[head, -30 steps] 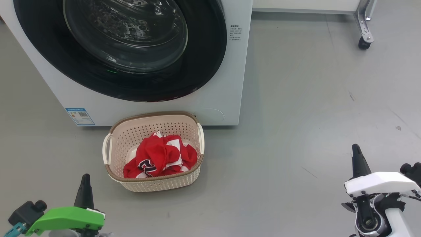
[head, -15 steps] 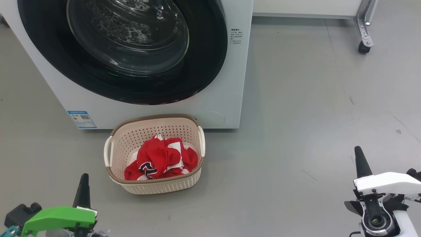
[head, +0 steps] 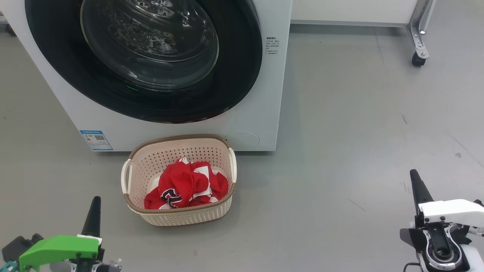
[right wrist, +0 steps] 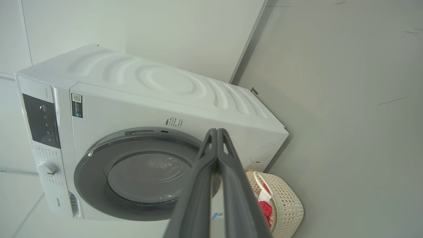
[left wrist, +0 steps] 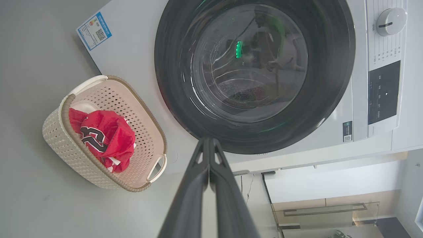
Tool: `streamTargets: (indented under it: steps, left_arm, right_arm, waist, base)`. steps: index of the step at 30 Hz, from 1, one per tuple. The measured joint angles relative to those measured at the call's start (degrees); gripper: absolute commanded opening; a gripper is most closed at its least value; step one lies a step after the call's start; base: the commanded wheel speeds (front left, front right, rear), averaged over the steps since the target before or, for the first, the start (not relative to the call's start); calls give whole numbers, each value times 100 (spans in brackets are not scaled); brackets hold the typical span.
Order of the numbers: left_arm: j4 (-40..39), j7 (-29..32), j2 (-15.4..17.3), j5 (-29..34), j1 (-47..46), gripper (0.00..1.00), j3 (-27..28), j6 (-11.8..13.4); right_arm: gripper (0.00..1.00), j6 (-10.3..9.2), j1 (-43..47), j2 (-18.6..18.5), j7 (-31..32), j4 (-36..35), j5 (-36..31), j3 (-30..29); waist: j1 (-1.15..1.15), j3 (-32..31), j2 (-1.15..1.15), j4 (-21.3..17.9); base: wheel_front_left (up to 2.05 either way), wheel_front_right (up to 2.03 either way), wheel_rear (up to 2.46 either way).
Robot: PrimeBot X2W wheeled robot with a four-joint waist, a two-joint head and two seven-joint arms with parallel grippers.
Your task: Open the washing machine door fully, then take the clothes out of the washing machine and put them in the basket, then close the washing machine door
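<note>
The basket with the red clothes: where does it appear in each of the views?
Head view: basket lower centre-left, below the washing machine door.
Left wrist view: basket at middle left.
Right wrist view: basket at the lower right.
Shared landmark: the washing machine door, beside the basket in every view.

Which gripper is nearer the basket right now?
Left. The left gripper is just off the front-left corner of the basket, not touching it; the right gripper is well away to the basket's right.
</note>
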Motion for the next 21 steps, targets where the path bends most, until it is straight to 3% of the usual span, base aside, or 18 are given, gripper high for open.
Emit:
streamTargets:
  steps: [21]
  left_arm:
    - [-2, 394, 9, -1310, -44, 0, 193, -119]
  right_arm:
    - [0, 75, 0, 77, 383, 7, 1397, -327]
  waist:
    - [0, -113, 0, 24]
  base:
    - [0, 0, 0]
